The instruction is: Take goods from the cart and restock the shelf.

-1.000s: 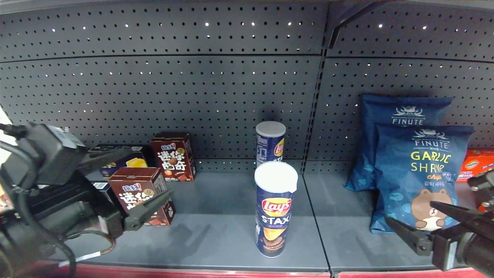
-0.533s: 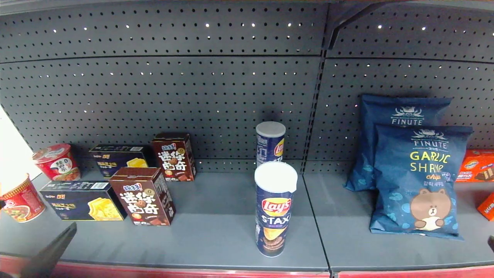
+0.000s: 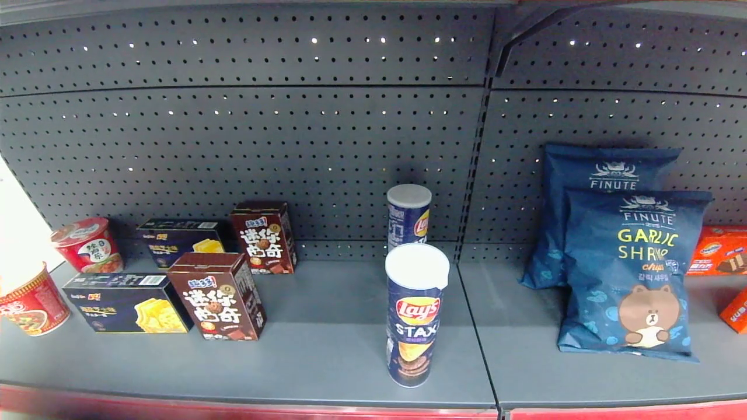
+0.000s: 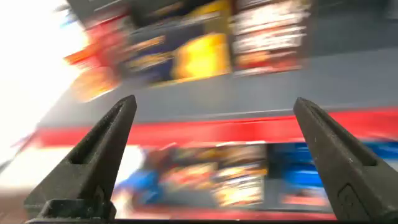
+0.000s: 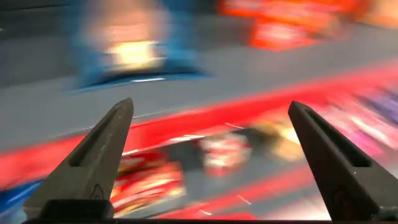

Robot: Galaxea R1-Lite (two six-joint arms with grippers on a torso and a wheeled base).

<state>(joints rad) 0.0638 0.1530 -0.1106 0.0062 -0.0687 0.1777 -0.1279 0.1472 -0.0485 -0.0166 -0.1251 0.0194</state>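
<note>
On the grey shelf (image 3: 327, 356), starting at your left, you have two red noodle cups (image 3: 35, 300), two dark blue snack boxes (image 3: 131, 303) and two brown snack boxes (image 3: 219, 297). In the middle, two chip cans (image 3: 415, 315) stand upright, one behind the other. Further right are two blue shrimp chip bags (image 3: 633, 274), the rear one against the pegboard (image 3: 292, 146), then orange boxes (image 3: 721, 251). Your left gripper (image 4: 214, 155) and right gripper (image 5: 211, 155) face the shelf's red edge (image 4: 217, 129), fingers spread wide, both empty.
</note>
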